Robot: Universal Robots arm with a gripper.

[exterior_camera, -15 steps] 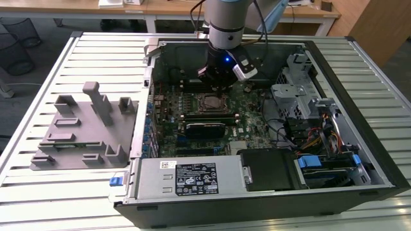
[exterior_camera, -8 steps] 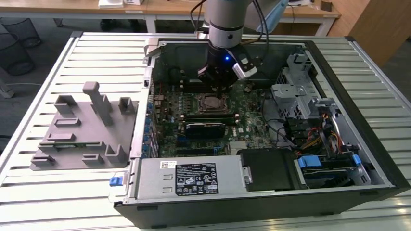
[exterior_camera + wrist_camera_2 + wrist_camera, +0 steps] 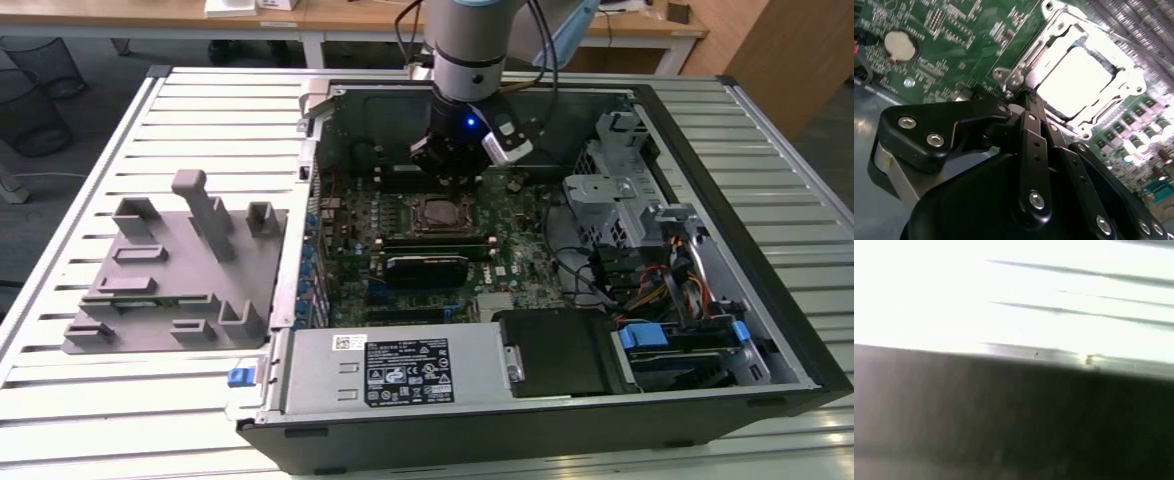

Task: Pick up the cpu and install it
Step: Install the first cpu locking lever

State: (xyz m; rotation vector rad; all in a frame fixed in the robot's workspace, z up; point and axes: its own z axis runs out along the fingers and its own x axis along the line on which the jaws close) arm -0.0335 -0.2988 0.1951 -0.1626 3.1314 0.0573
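Black jointed hand [image 3: 1026, 107] — beside glossy square cpu [image 3: 1079, 80] in socket.

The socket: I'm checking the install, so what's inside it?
A bright silvery square, apparently the cpu, sits inside the socket frame. The tool covers one corner; the contacts underneath are hidden.

Open computer case [image 3: 747, 330] lies on a slatted table [image 3: 120, 400]. Fixture block [image 3: 174, 270] sits on the table at the exterior view's left of the case. Motherboard [image 3: 521, 240] lies inside the case; socket [image 3: 438, 213] near its middle, with the cpu [image 3: 1079, 80] in it. Gripper [image 3: 457, 170] hangs just above the socket. Power supply [image 3: 387, 370] sits in the case's near end.
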